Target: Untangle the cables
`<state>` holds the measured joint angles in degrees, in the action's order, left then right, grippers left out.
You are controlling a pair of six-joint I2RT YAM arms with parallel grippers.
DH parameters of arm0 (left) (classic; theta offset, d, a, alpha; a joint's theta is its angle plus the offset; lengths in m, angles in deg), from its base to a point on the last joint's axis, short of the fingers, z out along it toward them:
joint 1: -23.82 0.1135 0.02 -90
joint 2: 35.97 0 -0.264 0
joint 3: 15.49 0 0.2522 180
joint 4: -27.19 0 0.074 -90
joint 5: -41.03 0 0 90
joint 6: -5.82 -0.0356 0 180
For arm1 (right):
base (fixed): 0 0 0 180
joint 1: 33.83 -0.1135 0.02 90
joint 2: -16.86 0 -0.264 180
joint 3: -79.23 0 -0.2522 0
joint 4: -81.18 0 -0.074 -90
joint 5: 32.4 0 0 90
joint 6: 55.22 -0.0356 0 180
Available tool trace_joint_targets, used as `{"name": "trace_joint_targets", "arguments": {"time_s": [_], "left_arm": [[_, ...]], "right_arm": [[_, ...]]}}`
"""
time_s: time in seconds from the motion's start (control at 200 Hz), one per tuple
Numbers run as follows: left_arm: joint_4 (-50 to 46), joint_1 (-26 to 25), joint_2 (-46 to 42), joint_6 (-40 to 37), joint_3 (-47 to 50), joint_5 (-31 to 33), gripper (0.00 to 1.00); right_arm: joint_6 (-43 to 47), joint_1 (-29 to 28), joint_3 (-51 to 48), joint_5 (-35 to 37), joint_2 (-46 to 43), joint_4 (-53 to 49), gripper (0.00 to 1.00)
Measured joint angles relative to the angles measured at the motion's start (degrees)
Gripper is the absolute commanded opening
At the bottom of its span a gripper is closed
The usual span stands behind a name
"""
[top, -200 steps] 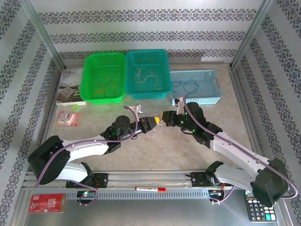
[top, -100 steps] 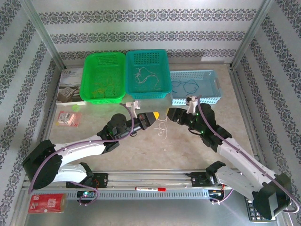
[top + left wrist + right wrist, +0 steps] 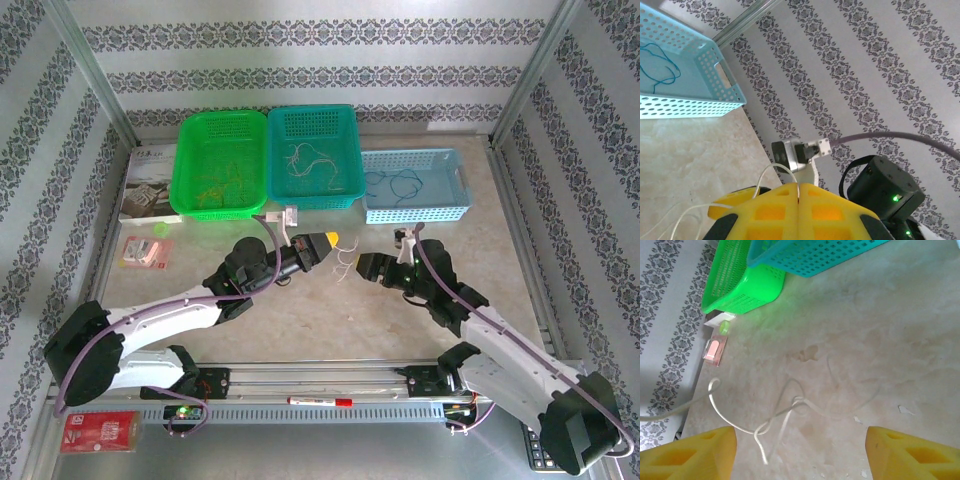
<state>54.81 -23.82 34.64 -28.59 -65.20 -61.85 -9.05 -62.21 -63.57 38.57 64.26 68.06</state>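
White cable (image 3: 346,262) hangs in loose curls from the tip of the left gripper (image 3: 332,241), over the middle of the table (image 3: 330,325), between the two grippers. From the left wrist, the left gripper's yellow fingers (image 3: 765,212) are pressed tight together, and the thin wire is pinched in the crack between them. The right gripper (image 3: 362,268) sits just beside the curls and points at them. From the right wrist, its yellow fingers (image 3: 695,452) are wide apart with nothing in them, and the white strand loops in front of them. At the back of the table three baskets stand in a row. On the left is a green basket (image 3: 220,210) with yellow-green cables (image 3: 215,182). In the middle is a teal basket (image 3: 315,200) with more white cables (image 3: 308,158). On the right is a light blue basket (image 3: 420,213) with a blue cable (image 3: 395,183)
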Motion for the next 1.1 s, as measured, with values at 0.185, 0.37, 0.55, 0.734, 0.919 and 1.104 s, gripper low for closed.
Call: {"name": "trace_joint_targets", "arguments": {"time_s": [0.185,0.37,0.55,0.734,0.919,1.104], "left_arm": [[-1.1,0.0,-0.4,-0.5,-1.0,0.3,0.00],[-1.8,0.0,-0.4,-1.2,-1.8,0.5,0.00],[-2.0,0.0,-0.4,-1.4,-2.3,0.7,0.00],[-2.0,0.0,-0.4,-1.4,-2.3,0.8,0.00],[-2.0,0.0,-0.4,-1.4,-2.4,0.9,0.00],[-2.0,0.0,-0.4,-1.4,-3.0,0.9,0.00]], "right_arm": [[-1.1,-1.5,-2.1,-0.1,-4.5,0.4,0.73],[-1.9,-5.1,-2.7,0.7,-5.7,1.0,0.74],[-2.6,-8.4,-2.8,2.4,-4.8,2.7,0.74],[-2.8,-11.0,-2.7,4.0,-1.9,3.9,0.77],[-2.8,-11.6,-2.7,6.1,1.7,5.7,0.75],[-2.8,-11.6,-2.6,8.0,4.6,7.4,0.71]]}}
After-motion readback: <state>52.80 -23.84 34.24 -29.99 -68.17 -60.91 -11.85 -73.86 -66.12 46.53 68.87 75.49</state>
